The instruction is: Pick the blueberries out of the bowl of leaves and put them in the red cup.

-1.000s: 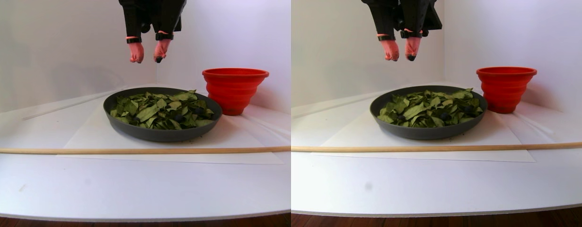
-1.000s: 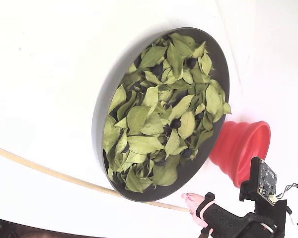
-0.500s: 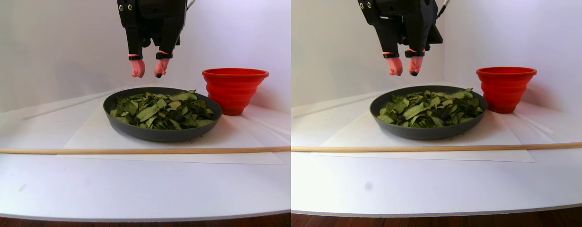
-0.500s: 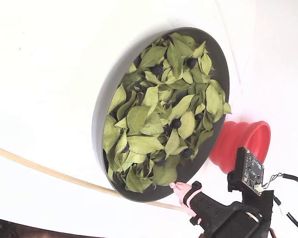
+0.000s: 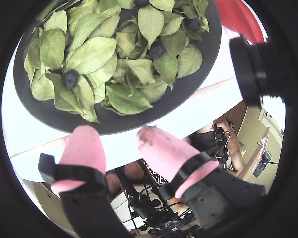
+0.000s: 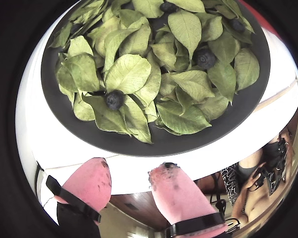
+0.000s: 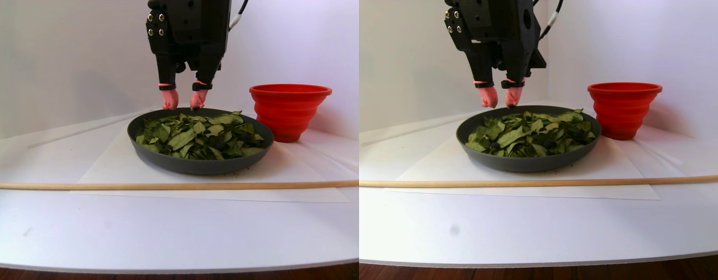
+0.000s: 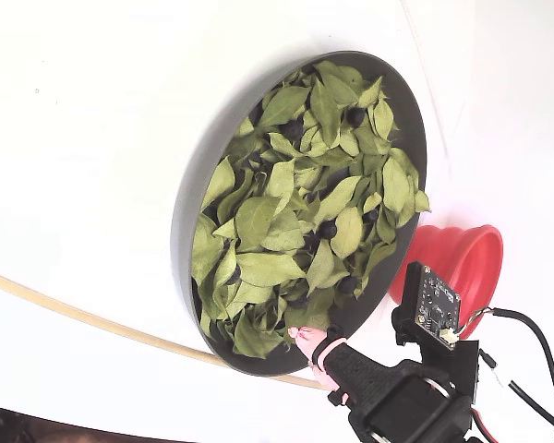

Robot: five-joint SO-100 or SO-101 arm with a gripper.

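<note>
The wide dark grey bowl [image 7: 201, 166] sits mid-table, full of light green leaves [image 6: 129, 72]. Dark blueberries [image 6: 114, 99] [image 5: 157, 48] [image 8: 327, 229] lie scattered among them. Just right of the bowl in the stereo pair view stands the red cup [image 7: 289, 111]; the fixed view has the cup [image 8: 448, 268] at the bowl's lower right. My gripper [image 7: 183, 105] hangs open over the bowl's near rim with its tips above rim height. Both wrist views show the pink, dark-smudged fingertips [image 6: 97, 171] apart, just off the rim, with nothing between them.
A long wooden stick [image 7: 160, 185] lies across the table in front of the bowl. A white sheet [image 7: 114, 169] lies under the bowl. White walls close in behind the bowl and cup. The table's front edge [image 7: 160, 265] runs along the bottom.
My gripper has come down from well above the bowl to above its near rim. It stayed open throughout. Bowl, leaves and cup have not moved.
</note>
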